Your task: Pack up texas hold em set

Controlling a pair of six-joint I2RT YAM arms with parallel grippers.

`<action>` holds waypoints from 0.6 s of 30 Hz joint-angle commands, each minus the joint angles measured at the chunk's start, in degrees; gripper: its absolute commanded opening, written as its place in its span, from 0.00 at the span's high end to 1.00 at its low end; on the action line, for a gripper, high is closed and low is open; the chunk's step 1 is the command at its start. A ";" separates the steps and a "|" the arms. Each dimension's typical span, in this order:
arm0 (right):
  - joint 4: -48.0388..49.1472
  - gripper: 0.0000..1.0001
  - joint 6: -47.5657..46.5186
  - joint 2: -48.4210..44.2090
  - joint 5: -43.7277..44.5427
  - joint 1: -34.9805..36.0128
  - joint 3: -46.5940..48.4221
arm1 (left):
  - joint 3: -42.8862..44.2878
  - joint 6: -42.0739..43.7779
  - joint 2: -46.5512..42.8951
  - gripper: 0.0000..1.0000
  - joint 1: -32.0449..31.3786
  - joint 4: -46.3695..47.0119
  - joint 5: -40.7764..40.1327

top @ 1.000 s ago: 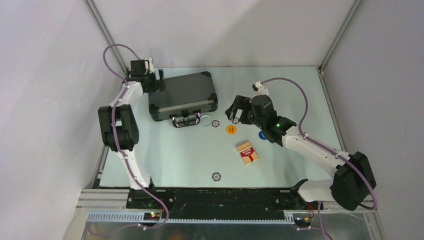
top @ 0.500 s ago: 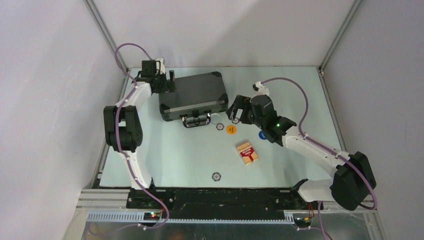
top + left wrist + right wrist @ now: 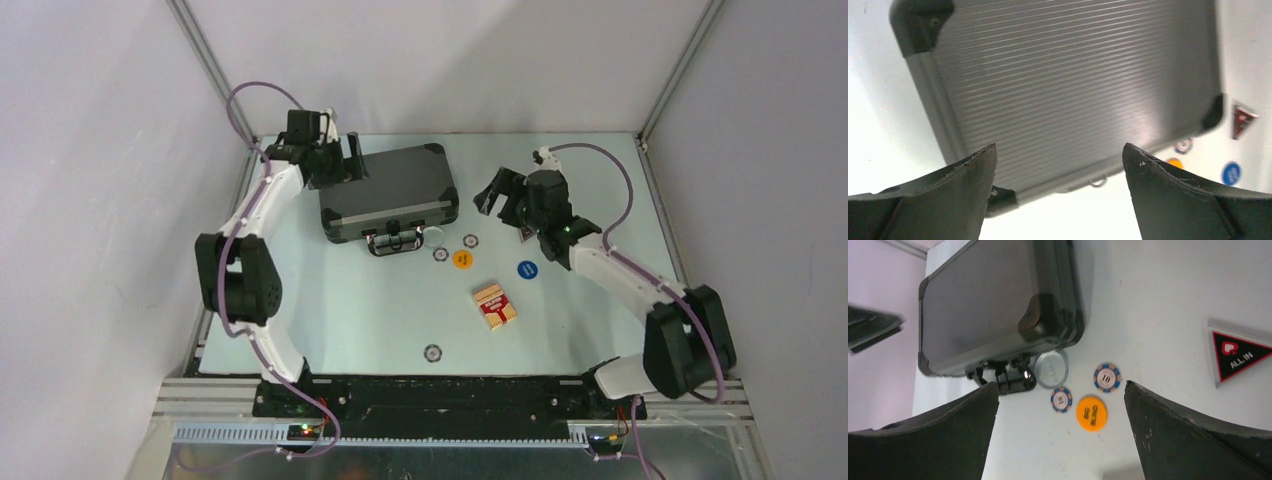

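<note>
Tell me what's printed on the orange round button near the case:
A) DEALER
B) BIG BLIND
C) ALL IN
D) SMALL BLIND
B: the right wrist view shows BIG BLIND in dark letters on the orange button, which lies beside a striped chip.

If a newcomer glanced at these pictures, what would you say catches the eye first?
The closed black briefcase at the far left of the table draws the eye first, with the left tool open by its far left corner. Next come the loose pieces to its right: an orange button, a blue button and, nearer the table's front, the red-patterned card deck. The right tool hangs open to the briefcase's right.
</note>
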 commanded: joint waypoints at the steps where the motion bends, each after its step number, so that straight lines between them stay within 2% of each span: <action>1: 6.46 0.00 3.42 8.30 -7.83 -3.93 5.37 | -1.08 -5.05 -10.53 0.02 -0.74 0.37 -0.76; 8: 9.26 0.00 7.70 23.07 -14.09 -5.59 16.10 | -18.12 -15.51 -24.30 0.02 5.74 11.06 -1.90; 13: 10.58 0.00 9.96 30.41 -15.39 -5.13 21.16 | -28.36 -16.91 -32.15 0.02 9.15 14.72 -1.67; 15: 10.35 0.00 10.62 32.65 -15.96 -4.75 23.22 | -30.74 -16.97 -33.64 0.02 10.26 15.87 -0.29; 18: 9.91 0.00 11.60 36.03 -16.90 -4.00 26.38 | -33.25 -16.97 -34.85 0.02 11.93 19.17 5.90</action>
